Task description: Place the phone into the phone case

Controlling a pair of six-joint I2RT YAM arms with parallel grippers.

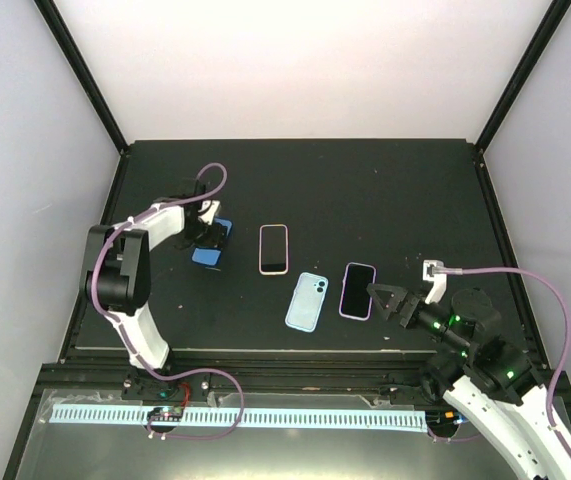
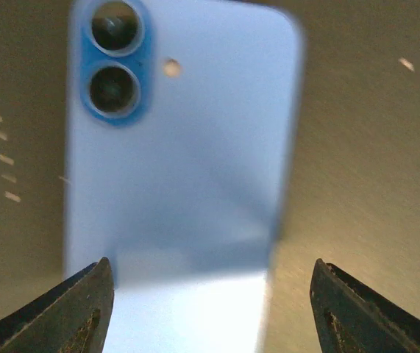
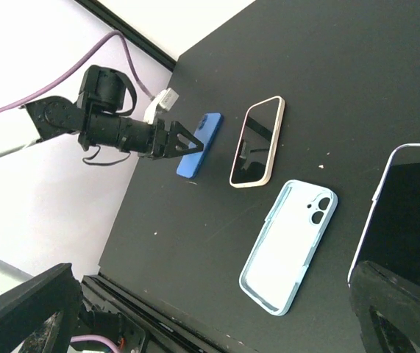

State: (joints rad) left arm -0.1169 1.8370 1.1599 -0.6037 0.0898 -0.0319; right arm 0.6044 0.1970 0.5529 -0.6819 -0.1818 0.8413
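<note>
Case (image 1: 306, 301) lies empty mid-table. Left gripper (image 1: 210, 237), jaws apart, straddles the blue phone (image 2: 180, 169) at the case's ten o'clock. Right gripper (image 1: 380, 300) waits open at three o'clock. Insertion is not yet begun.

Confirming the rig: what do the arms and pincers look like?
The left arm and right arm have white links and black joint housings. A purple cable runs along each. Green lights glow on the right arm's joints. The left pincer and right pincer have black, wedge-shaped fingers.
</note>
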